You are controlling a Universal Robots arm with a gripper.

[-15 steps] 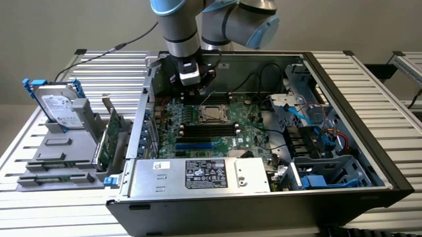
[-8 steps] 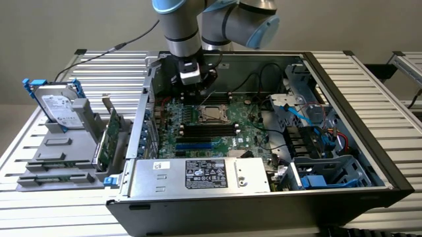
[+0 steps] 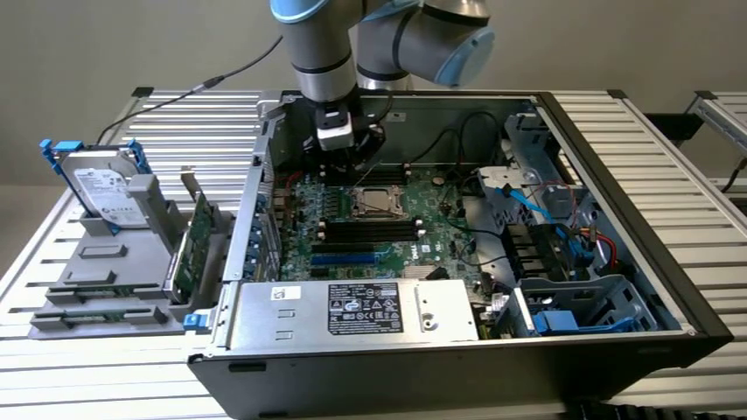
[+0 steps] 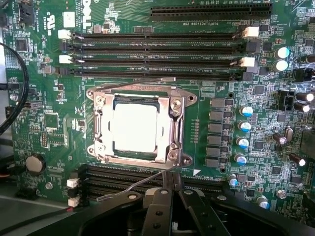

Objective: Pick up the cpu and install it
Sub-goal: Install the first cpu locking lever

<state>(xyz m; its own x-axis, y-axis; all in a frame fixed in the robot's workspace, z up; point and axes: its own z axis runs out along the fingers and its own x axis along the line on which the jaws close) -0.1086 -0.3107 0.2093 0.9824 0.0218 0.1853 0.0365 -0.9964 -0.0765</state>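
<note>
We read this as the closing stretch of the install. The cpu (image 4: 135,129) lies flat inside the socket frame (image 4: 101,123), its pale metal top showing through the frame's window, so the picking up and placing look done.

The gripper (image 4: 172,181) hangs just outside the socket frame, by the edge where the thin wire lever (image 4: 129,186) runs. Its fingers are pressed together with nothing between them (no chip, no lever caught there).

Whether the frame is latched down we cannot tell. The lever seems to lie loose beside the frame rather than hooked, but that is only our judgement. Memory slots (image 4: 157,49) flank the socket frame on two opposite sides, all on the green motherboard (image 4: 44,98).

Any further move, as we judge it, calls for a small, careful motion close to the socket frame. The closed tips need to keep off the cpu's top and off the capacitors (image 4: 243,126) standing near the frame, without nudging the chip in its seat.
</note>
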